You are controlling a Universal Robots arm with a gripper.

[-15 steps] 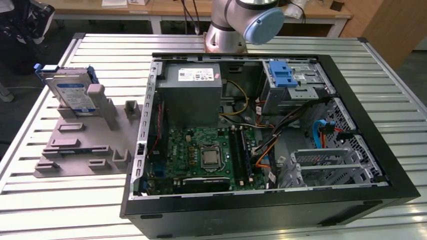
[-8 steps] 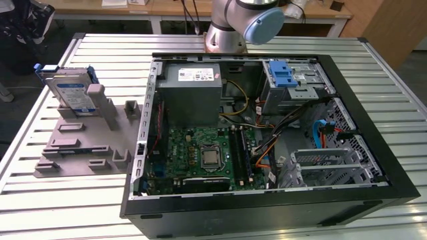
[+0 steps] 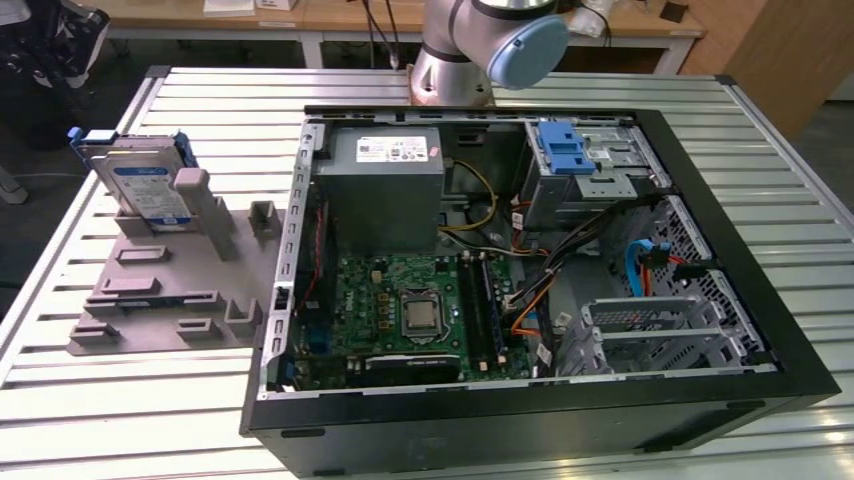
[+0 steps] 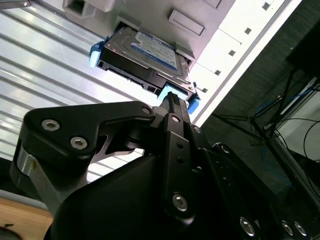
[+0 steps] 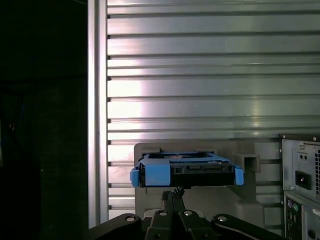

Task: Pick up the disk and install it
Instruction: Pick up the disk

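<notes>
Your desk point(image 3: 120, 420) carries an open case point(image 3: 534, 440) lying on its side, filling the exterior view from centre to three o'clock. Inside the case you have:
- a grey power supply point(image 3: 387, 190) at its eleven o'clock
- a green motherboard point(image 3: 400, 310) at seven o'clock
- a metal drive cage point(image 3: 601, 175) with a blue latch point(image 3: 567, 150) at one o'clock
- loose cables point(image 3: 587, 245) between them

The arm point(image 3: 481, 45) rises behind the case at twelve o'clock. At the exterior view's nine o'clock a grey holder point(image 3: 147, 300) lies on the desk. The disk point(image 3: 140, 185) stands upright in a slot at the holder's far end, around ten o'clock, well apart from the case. In both wrist views your pincer point(image 4: 172, 100) point(image 5: 172, 192) faces the disk's point(image 4: 150, 50) point(image 5: 200, 167) edge. It is closed on nothing and not touching the disk.
</notes>
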